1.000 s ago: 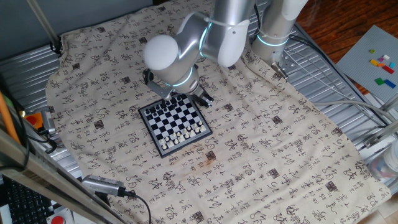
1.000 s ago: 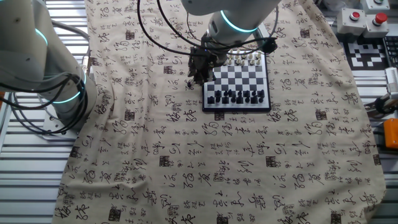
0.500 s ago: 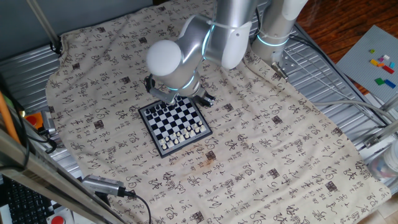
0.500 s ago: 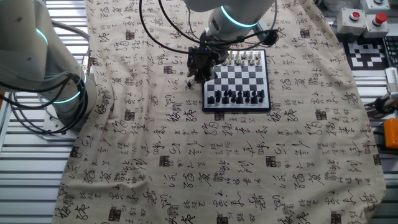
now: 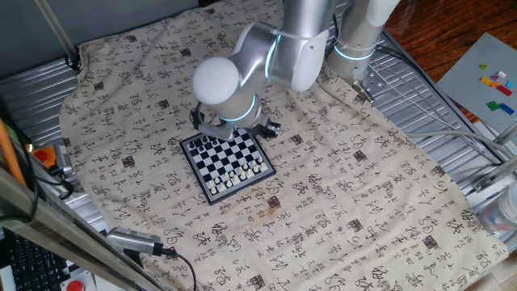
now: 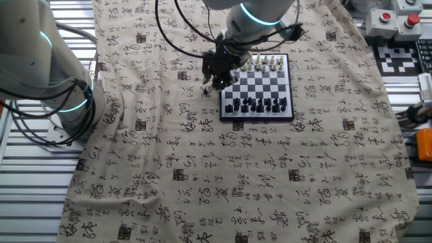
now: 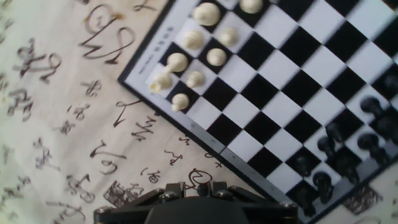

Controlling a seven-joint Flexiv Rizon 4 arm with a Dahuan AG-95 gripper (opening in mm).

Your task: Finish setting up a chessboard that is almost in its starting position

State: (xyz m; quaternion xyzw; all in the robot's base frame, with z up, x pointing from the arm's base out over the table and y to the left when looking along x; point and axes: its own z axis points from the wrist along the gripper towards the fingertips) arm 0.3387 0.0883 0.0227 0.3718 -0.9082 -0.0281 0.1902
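The chessboard [image 5: 229, 159] [image 6: 256, 84] [image 7: 292, 81] lies on the patterned cloth. White pieces [image 6: 263, 64] [image 7: 193, 56] fill one end and black pieces [image 6: 256, 104] [image 7: 348, 149] the other. My gripper [image 6: 217, 75] [image 7: 200, 188] hangs over the cloth just off the board's side edge, about halfway along it. Its fingers stand close together with nothing between them. In one fixed view the arm's wrist [image 5: 220, 85] hides the fingers.
My arm's base stands at the cloth's left edge. A panel with red buttons [image 6: 398, 17] sits at the far right corner. Cables [image 6: 182, 34] loop over the cloth behind the board. A grey plate with coloured bricks [image 5: 485, 73] lies beyond the table.
The gripper has moved a little way along the board's side edge, towards the white end, still shut. The pieces on the board have not moved.
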